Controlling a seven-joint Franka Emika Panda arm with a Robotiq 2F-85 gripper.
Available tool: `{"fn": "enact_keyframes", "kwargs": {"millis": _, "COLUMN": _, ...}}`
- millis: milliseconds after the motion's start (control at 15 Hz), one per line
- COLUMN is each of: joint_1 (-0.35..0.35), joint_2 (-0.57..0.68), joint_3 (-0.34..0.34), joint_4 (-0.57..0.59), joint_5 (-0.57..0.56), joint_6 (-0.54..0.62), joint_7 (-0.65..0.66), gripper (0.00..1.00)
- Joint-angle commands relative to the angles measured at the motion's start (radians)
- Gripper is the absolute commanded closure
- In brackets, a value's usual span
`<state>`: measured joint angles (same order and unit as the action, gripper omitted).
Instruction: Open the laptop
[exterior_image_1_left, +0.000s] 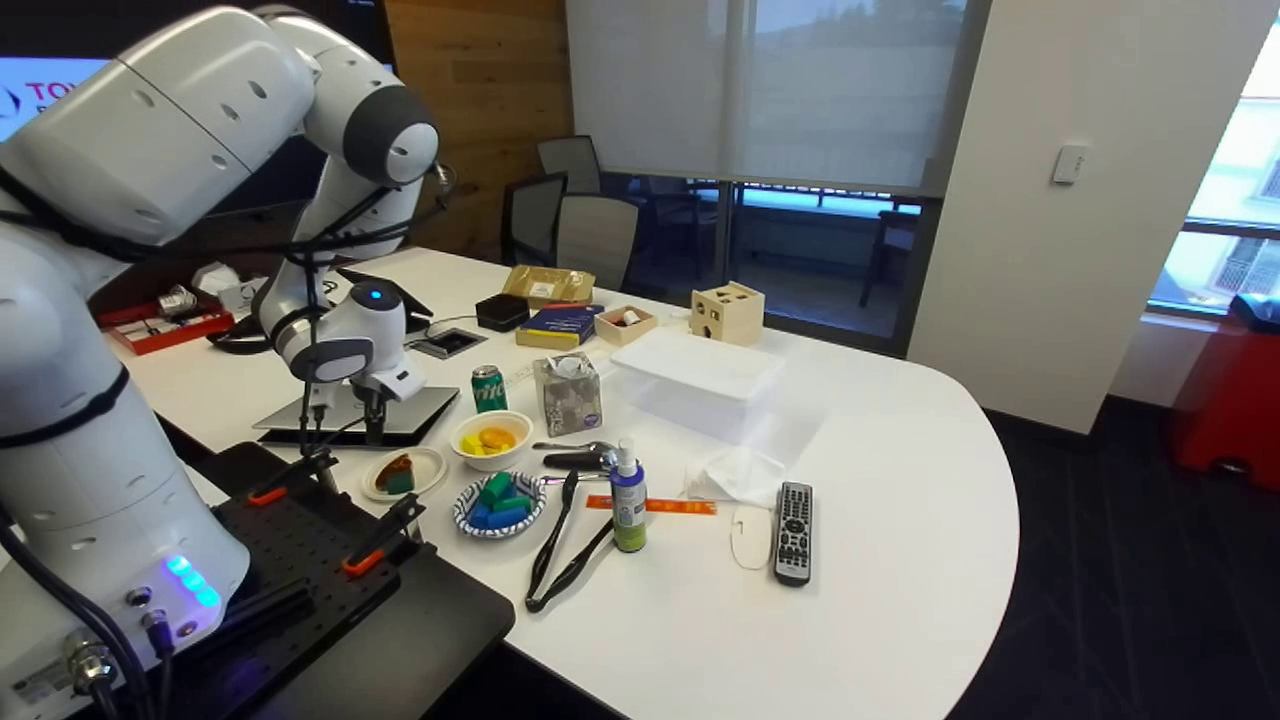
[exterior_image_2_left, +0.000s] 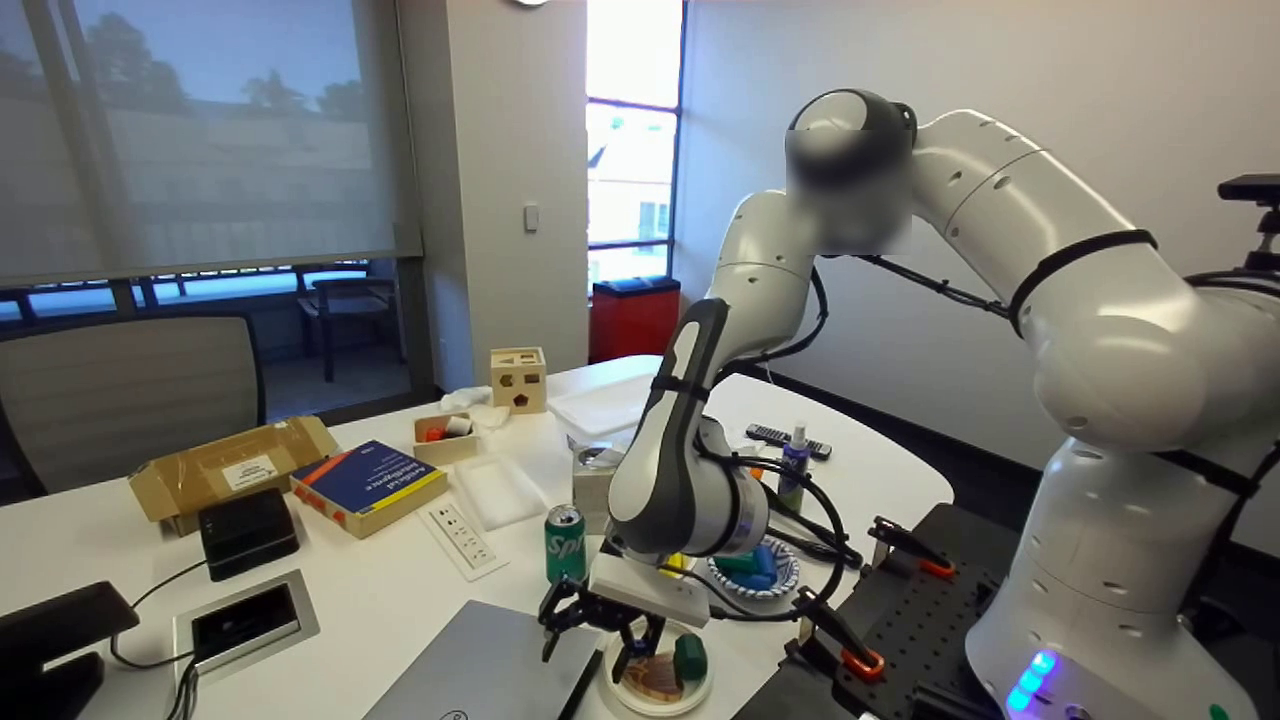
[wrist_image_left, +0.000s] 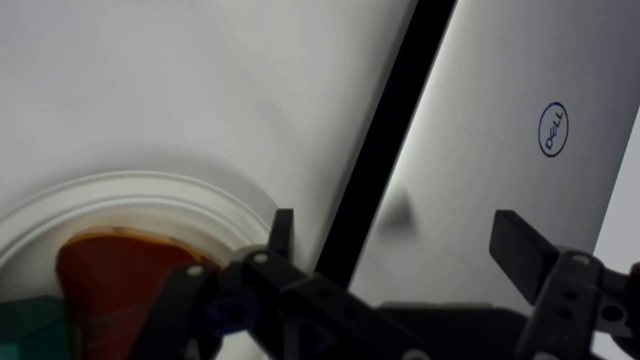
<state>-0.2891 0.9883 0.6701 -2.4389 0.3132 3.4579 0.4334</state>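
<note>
Black two-finger gripper (wrist_image_left: 392, 217), jaws spread, at flat silver-grey laptop (wrist_image_left: 490, 125), right in wrist view; likely step: edge alignment; next: hook lid (exterior_image_2_left: 495, 660), lift.

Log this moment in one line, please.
task: open laptop; state: not fully opened; jaws: apart, nothing gripped, laptop edge between them in wrist view; contact: unclear; nearby: white plate beside laptop

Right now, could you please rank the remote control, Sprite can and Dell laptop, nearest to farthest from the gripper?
In an exterior view:
1. Dell laptop, partly beneath the gripper.
2. Sprite can, slightly right.
3. Remote control, far right.
</note>
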Motion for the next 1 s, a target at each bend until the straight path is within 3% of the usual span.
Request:
{"fn": "enact_keyframes", "kwargs": {"millis": 0, "joint_1": 0.031, "joint_2": 0.030, "joint_3": -0.021, "joint_4": 0.048, "joint_5": -0.023, "joint_6": -0.005, "joint_7": 0.032, "gripper": 0.00}}
{"fn": "enact_keyframes", "kwargs": {"millis": 933, "joint_1": 0.079, "joint_2": 0.106, "joint_3": -0.029, "joint_4": 0.166, "joint_5": -0.021, "joint_6": -0.003, "joint_7": 0.025, "gripper": 0.00}}
